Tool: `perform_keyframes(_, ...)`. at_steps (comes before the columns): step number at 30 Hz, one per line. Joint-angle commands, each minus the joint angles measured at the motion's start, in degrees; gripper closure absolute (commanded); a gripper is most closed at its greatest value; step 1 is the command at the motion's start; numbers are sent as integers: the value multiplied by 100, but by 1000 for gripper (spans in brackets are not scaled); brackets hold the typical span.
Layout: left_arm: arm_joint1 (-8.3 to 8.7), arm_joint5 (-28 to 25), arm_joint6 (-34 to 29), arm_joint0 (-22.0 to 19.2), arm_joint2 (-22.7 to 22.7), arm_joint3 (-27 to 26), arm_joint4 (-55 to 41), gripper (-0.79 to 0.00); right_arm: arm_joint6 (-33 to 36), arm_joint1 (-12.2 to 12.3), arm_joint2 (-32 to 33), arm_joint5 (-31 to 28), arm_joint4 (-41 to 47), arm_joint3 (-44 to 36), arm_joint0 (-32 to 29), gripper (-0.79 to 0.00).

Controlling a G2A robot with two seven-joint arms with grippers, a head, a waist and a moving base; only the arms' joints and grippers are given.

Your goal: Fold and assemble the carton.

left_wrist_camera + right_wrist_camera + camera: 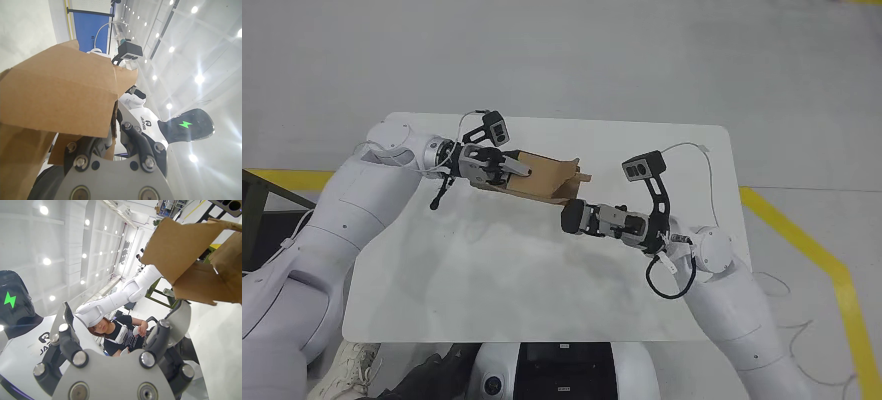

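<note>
From where I stand, the brown carton (550, 178) is only half formed. It hangs between the two arms over the far middle of the white table (492, 300), with its flaps loose and splayed, and looks to be held clear of the top. The left gripper (111, 130) is closed tight on a single panel at the carton's end, with the edge of the board pinched between its jaws. The right gripper (124, 306) stands wide open with nothing in it. One of its fingers (182, 313) sits right under the carton's lower edge, though I can't tell whether it touches. What worries me is that everything depends on that one pinch on thin corrugated board. If the right gripper pushes a flap with any force, I'd expect the carton to swing around the left's hold, slip out, or crease where it is clamped. The finger could also catch the wrong flap, bend it outward or tear it at the slit. And if those open jaws close across two walls at once, they could squash the box flat again.
</note>
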Motion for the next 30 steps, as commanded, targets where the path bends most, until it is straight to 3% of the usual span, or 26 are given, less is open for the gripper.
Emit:
perform_keyframes(1,5,1,0,0,-13,10,7,0,2,3,24,-52,27,-2,-7,-785)
perform_keyframes(16,-46,-26,0,-25,-18,48,217,0,0,93,442,-168,79,-399,-248,-785)
perform_keyframes(30,69,157,0,82,-64,-280,-108,0,-350,97,538,-223,57,261,-162,-785)
